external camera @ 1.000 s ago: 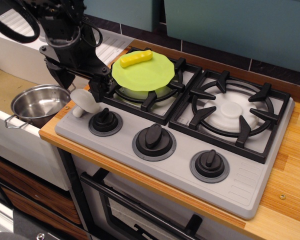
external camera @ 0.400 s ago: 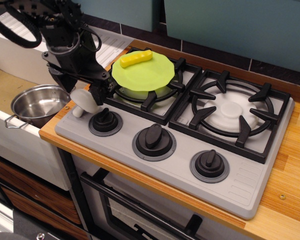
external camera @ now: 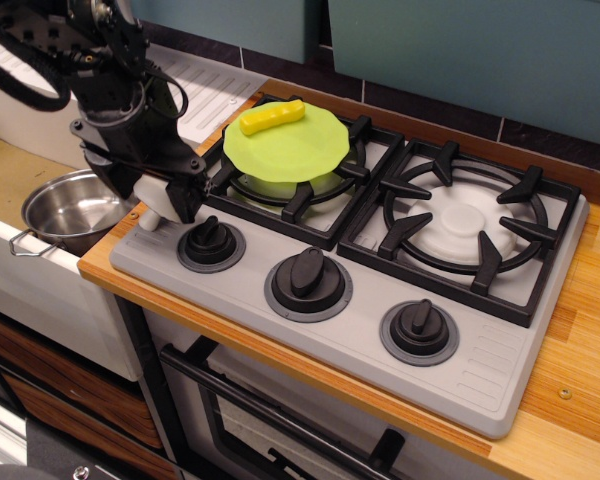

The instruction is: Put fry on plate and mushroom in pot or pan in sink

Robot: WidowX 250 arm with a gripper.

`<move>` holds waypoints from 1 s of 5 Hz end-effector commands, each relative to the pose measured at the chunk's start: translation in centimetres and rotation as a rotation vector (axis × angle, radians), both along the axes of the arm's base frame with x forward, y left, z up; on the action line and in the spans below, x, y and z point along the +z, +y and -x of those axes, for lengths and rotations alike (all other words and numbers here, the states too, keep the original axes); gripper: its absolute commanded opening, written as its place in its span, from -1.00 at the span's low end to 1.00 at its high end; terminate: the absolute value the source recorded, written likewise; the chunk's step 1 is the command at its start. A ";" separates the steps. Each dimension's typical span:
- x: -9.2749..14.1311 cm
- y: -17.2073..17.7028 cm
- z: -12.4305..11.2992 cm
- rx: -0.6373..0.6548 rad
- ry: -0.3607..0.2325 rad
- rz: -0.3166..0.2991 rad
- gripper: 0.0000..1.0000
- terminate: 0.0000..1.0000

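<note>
At the hob's front-left corner, beside the pot [external camera: 75, 208], your gripper [external camera: 152, 195] straddles the mushroom [external camera: 151, 203], though whether its fingers already pinch is unclear; expect a light, smooth, slippery cap, so grip across its sides.

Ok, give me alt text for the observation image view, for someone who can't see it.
A black robot gripper is down over a white toy mushroom at the front left corner of a grey stove, its fingers around the cap. A yellow fry lies on a lime-green plate on the left burner; an empty steel pot sits in the sink to the left.
</note>
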State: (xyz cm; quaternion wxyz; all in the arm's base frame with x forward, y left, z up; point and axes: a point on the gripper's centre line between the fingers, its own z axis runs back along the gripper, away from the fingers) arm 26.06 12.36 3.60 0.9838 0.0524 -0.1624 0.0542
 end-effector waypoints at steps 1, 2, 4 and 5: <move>-0.3 -0.8 -0.4 0.025 -0.029 0.004 1.00 -1.00; -0.5 -1.1 -0.5 0.032 -0.034 0.016 -1.00 -1.00; 0.1 -1.1 -0.7 0.023 -0.035 0.025 -1.00 -1.00; 1.7 -0.3 -0.5 0.009 -0.019 0.010 -1.00 -1.00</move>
